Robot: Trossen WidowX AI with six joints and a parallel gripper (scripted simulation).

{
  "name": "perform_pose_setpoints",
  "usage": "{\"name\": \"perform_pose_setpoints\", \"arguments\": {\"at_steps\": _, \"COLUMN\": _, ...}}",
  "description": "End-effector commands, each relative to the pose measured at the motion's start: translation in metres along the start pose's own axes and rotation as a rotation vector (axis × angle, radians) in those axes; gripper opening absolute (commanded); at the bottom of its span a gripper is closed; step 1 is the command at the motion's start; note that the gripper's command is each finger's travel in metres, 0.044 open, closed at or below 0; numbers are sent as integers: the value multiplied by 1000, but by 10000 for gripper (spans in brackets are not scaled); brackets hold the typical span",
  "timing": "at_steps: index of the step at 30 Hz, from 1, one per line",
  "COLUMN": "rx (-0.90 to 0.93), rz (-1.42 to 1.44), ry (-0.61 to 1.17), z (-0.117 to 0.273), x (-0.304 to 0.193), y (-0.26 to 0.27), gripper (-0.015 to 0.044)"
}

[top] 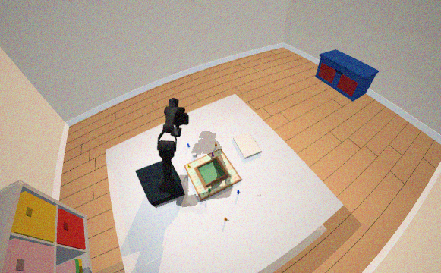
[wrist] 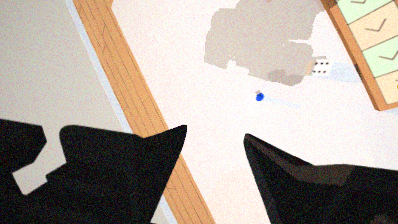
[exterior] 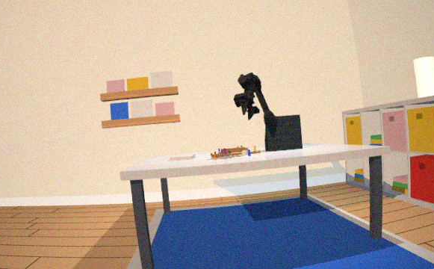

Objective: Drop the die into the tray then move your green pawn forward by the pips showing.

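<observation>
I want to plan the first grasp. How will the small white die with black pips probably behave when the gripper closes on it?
The small white die with black pips looks like a rigid cube with flat faces, so it should probably not deform or roll away. It is tiny beside the open gripper, so likely light and easily nudged across the smooth white table.

A matte black arm (top: 165, 149) of blocky links on a dark square base (top: 159, 183).

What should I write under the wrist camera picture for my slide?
Open claw hanging high over the white table, with the die and a blue pawn below, beside the board's corner.
</observation>
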State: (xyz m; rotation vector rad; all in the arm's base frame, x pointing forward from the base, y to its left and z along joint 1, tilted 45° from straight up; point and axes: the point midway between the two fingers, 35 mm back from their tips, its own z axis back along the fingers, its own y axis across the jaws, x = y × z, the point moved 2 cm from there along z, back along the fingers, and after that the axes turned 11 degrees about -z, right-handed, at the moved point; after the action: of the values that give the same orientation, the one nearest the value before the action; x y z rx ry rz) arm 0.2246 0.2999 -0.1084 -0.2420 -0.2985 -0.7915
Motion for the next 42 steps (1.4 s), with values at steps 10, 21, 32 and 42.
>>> {"name": "perform_pose_setpoints", "arguments": {"at_steps": 10, "rx": -469, "rz": 85, "ry": -142, "z": -80, "x": 100, "y": -101, "gripper": 275}}
{"name": "perform_pose_setpoints", "arguments": {"at_steps": 21, "rx": -469, "rz": 85, "ry": -143, "z": -92, "x": 108, "y": -111, "gripper": 275}}
{"name": "perform_pose_setpoints", "arguments": {"at_steps": 32, "rx": -470, "rz": 85, "ry": -144, "z": -105, "x": 111, "y": -118, "gripper": 275}}
{"name": "perform_pose_setpoints", "arguments": {"at_steps": 42, "rx": -470, "rz": 85, "ry": -144, "z": -117, "x": 113, "y": -124, "gripper": 275}}
